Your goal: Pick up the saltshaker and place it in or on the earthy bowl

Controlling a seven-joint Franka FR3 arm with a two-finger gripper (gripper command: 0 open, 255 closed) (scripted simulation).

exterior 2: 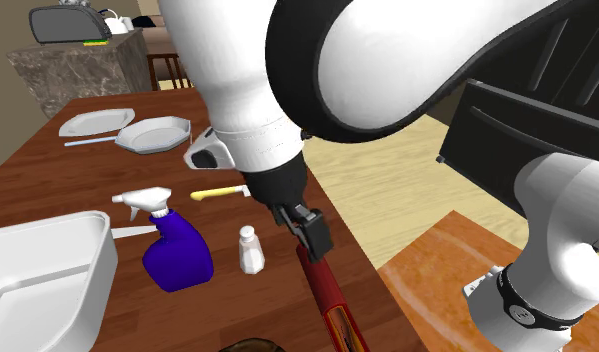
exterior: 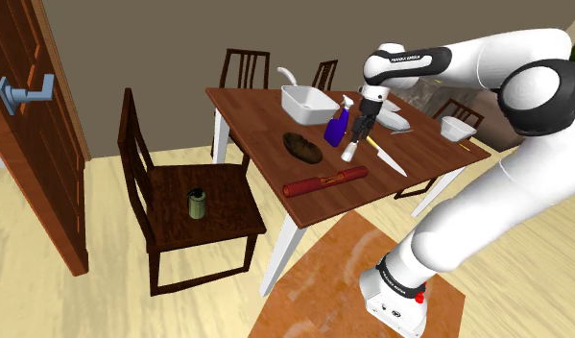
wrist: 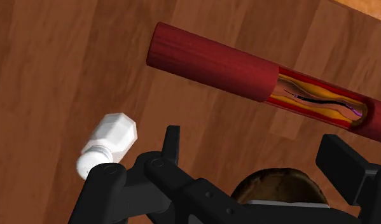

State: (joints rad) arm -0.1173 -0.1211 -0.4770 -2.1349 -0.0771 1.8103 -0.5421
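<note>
The white saltshaker stands upright on the brown wooden table, between a blue spray bottle and a dark red cylinder. My gripper hovers just above the table beside the shaker, open, with nothing between its fingers. In the wrist view the saltshaker lies outside one finger, not between the two. The brown bowl sits on the table a little past the shaker, towards the shoulder view's left. The bowl's rim also peeks out under the gripper.
The red cylinder lies near the table's front edge. A white basin, white plates and a yellow-handled knife share the table. A dark chair holding a green jar stands beside it.
</note>
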